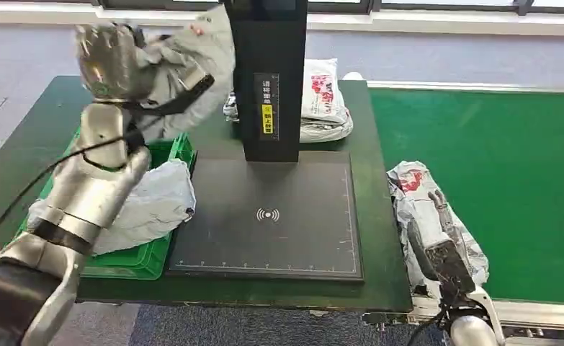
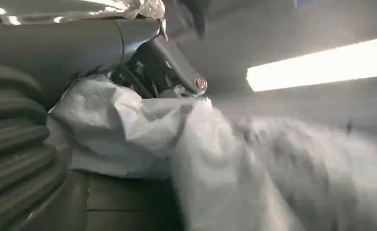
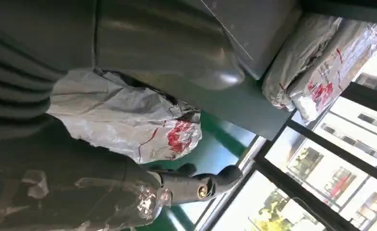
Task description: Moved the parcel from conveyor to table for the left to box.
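Observation:
My left hand (image 1: pixel 109 61) is raised above the table's far left and holds a grey parcel (image 1: pixel 189 76) that hangs over the green box (image 1: pixel 138 263). The same grey parcel (image 2: pixel 128 130) is blurred in the left wrist view, against my left hand (image 2: pixel 18 159). Another grey parcel (image 1: pixel 156 202) lies in the box. On the green conveyor (image 1: pixel 495 180), at its near left edge, lies a silver parcel with red print (image 1: pixel 412 184). My right hand (image 1: pixel 437 241) is wide open beside it and does not hold it.
A black scanner column (image 1: pixel 268 79) stands over a black scan pad (image 1: pixel 271 216) at the middle of the dark green table (image 1: pixel 379 238). White parcels with red print (image 1: pixel 325 101) are stacked behind the column. The conveyor belt runs along the table's right side.

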